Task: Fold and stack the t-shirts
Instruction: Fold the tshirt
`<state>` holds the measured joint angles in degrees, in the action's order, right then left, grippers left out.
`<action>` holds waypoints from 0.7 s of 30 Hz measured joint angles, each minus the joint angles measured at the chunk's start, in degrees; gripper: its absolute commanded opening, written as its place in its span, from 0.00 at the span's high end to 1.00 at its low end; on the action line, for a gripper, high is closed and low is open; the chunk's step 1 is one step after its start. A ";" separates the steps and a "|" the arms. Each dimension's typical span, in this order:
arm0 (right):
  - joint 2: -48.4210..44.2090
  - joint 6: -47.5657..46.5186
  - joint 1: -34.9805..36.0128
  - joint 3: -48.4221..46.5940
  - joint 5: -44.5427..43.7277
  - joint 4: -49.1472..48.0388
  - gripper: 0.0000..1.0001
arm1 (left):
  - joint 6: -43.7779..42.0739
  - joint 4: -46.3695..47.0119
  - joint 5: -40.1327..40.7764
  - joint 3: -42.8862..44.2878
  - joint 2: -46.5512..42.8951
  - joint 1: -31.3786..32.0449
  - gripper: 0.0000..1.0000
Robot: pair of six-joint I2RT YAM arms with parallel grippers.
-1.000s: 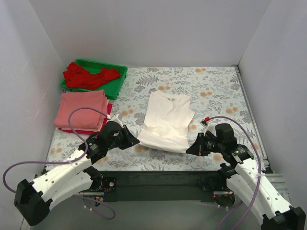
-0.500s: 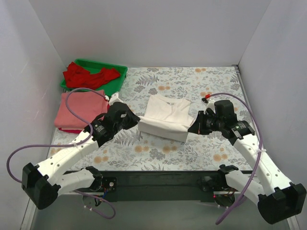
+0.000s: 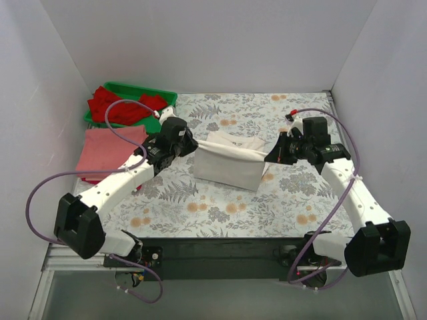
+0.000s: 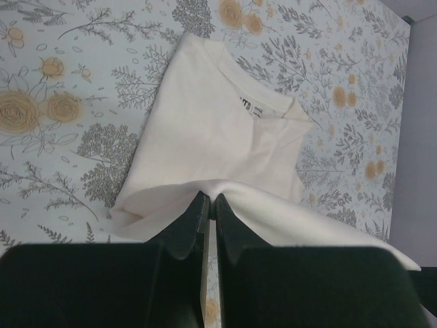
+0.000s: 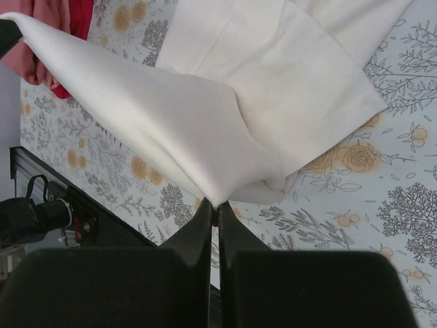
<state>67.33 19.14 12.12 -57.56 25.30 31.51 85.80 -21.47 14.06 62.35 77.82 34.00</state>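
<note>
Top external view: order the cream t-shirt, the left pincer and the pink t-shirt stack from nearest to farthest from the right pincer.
From the right pincer:
1. cream t-shirt: pinched in it, mid-table.
2. left pincer: across the shirt, gripping its opposite end.
3. pink t-shirt stack: far left, beyond the left pincer.

A cream-white t-shirt at centre; salmon-pink t-shirt on the left; red t-shirts in a green tray far left; desk printed with grey leaves and orange flowers.
</note>
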 measured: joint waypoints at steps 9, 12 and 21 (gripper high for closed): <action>11.63 -0.63 -4.28 -6.78 5.03 -3.85 0.99 | -3.13 3.15 -3.89 8.85 12.33 -4.44 1.00; 16.20 -0.96 -5.46 -8.83 6.73 -4.94 0.99 | -3.63 3.72 -4.55 11.45 16.33 -5.35 1.00; 31.65 -1.31 -7.21 -18.60 9.77 -7.98 0.99 | -5.51 3.85 -6.03 20.41 29.44 -8.22 1.00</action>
<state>98.98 17.82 4.91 -76.16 35.07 23.53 80.29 -17.63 8.03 82.76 107.26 25.78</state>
